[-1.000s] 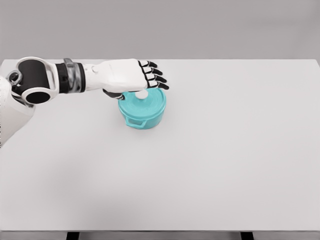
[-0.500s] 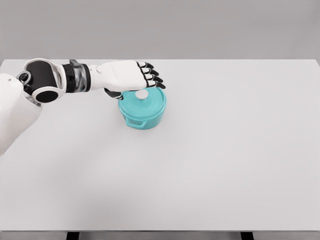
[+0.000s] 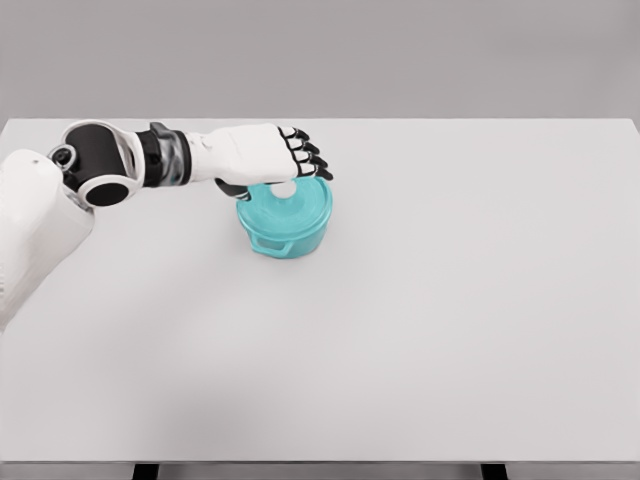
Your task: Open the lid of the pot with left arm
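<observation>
Smooth matt teal pot [image 3: 287, 222], matt table [image 3: 450, 300]

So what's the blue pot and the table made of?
The pot looks like enamelled metal or plastic: even teal, smooth, matte, with a soft sheen on the lid. Its knob is white, perhaps plastic. The table looks like plain matte laminate: flat pale grey, no grain. It is a render, so these are guesses.

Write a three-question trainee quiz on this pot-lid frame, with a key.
1. True or false: the lid is sitting on the teal pot.
2. Which arm is in view? A) left B) right C) both
3. Fill in: the left hand hovers over the lid's white ____.

Key: 1 true; 2 A; 3 knob.
</observation>
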`<state>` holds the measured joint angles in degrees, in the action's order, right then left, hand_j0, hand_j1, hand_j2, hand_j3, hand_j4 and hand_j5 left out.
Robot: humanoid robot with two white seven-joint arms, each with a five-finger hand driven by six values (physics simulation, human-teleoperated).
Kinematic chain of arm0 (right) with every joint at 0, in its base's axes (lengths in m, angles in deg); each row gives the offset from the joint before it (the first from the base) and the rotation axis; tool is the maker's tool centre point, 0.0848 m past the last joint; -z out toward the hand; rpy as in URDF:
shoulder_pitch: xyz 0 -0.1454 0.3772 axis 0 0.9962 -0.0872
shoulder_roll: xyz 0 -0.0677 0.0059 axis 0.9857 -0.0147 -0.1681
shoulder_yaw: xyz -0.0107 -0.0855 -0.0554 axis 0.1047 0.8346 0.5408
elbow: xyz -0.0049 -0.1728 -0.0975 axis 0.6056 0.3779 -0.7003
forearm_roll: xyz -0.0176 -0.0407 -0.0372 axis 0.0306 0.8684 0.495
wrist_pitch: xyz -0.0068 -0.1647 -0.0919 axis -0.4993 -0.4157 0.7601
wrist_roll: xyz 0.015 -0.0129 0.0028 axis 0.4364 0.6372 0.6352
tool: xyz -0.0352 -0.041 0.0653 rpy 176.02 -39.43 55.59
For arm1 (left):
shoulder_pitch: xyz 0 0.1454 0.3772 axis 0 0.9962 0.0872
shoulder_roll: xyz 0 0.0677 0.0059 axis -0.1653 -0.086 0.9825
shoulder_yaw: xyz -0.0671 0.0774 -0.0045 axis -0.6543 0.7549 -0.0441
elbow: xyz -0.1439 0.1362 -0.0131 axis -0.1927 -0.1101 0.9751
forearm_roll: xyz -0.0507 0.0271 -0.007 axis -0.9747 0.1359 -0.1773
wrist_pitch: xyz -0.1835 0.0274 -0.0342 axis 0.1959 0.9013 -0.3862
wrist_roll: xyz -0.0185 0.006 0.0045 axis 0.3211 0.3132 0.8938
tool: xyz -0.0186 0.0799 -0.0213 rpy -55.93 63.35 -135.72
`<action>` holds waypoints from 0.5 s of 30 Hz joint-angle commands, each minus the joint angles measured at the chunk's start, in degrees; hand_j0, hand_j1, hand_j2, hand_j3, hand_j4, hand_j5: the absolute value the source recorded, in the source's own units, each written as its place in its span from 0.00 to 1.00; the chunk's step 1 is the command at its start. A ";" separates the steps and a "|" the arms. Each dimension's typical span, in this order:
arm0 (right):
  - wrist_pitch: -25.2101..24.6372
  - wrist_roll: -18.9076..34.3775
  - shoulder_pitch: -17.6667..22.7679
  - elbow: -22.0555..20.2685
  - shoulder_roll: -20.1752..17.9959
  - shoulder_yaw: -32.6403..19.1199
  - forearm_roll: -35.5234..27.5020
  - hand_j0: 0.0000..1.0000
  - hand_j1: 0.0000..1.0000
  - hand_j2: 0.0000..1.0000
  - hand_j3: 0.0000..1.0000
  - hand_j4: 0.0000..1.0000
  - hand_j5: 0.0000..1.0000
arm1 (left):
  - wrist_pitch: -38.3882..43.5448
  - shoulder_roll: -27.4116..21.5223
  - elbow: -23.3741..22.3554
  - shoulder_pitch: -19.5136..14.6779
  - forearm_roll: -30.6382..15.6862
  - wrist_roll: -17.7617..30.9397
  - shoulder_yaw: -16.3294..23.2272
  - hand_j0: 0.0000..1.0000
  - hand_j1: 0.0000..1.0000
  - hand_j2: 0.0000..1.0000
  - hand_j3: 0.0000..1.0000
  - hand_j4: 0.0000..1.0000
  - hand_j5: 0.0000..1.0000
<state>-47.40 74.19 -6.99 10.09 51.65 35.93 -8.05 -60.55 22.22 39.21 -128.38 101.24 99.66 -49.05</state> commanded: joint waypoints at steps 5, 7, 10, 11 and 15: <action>0.04 0.00 0.00 0.01 0.00 0.00 -0.06 1.00 1.00 1.00 1.00 1.00 1.00 | 0.15 0.64 -0.36 0.09 -0.13 -0.03 0.03 0.89 0.89 0.89 0.89 0.89 0.89; -0.05 0.00 0.00 0.01 0.00 -0.08 -0.06 1.00 1.00 1.00 1.00 1.00 1.00 | 0.15 0.64 -0.45 0.09 -0.04 -0.03 0.38 0.88 0.88 0.88 0.88 0.88 0.88; 0.04 0.00 0.00 -0.08 0.00 0.00 -0.06 1.00 1.00 1.00 1.00 1.00 1.00 | 0.15 0.64 -1.32 0.09 0.04 -0.03 0.56 0.88 0.88 0.88 0.88 0.88 0.88; 0.04 0.00 0.00 0.01 0.00 0.00 0.02 1.00 1.00 1.00 1.00 1.00 1.00 | 0.15 0.73 -1.76 0.26 0.83 -0.03 0.56 0.88 0.88 0.88 0.88 0.88 0.88; -0.05 0.00 0.00 -0.08 0.00 0.00 0.02 1.00 1.00 1.00 1.00 1.00 1.00 | 0.15 1.08 -2.47 0.35 1.19 -0.03 0.56 0.88 0.88 0.88 0.88 0.88 0.88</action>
<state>-47.40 74.20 -6.99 10.10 51.65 35.94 -8.03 -60.55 23.24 37.10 -128.03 102.42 99.66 -48.47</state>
